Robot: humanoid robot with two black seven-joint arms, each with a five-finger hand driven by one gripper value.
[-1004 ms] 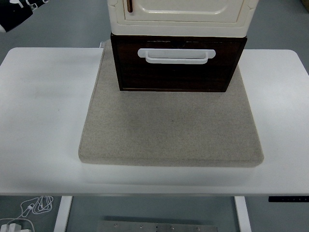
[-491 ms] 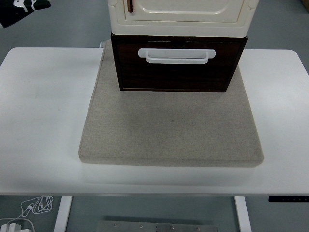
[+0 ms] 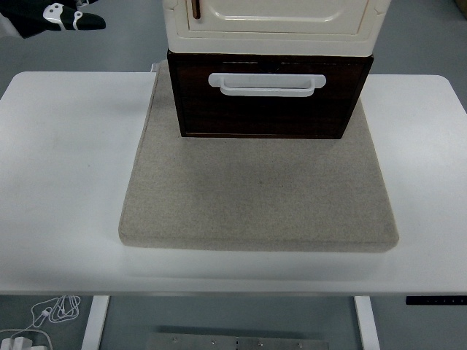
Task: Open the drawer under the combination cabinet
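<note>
Hook your fingers under the dark wooden drawer's (image 3: 268, 98) stiff white plastic handle (image 3: 266, 84) at twelve o'clock; a hand shows at the top left, well away from the handle, so it isn't gripped.

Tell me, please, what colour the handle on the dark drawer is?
White; the handle stands out against the dark brown drawer in the head view.

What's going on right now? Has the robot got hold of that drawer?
Neither hand on it. Dark drawer closed under the cream cabinet, white handle untouched. Nothing blocking the mat in front.
</note>
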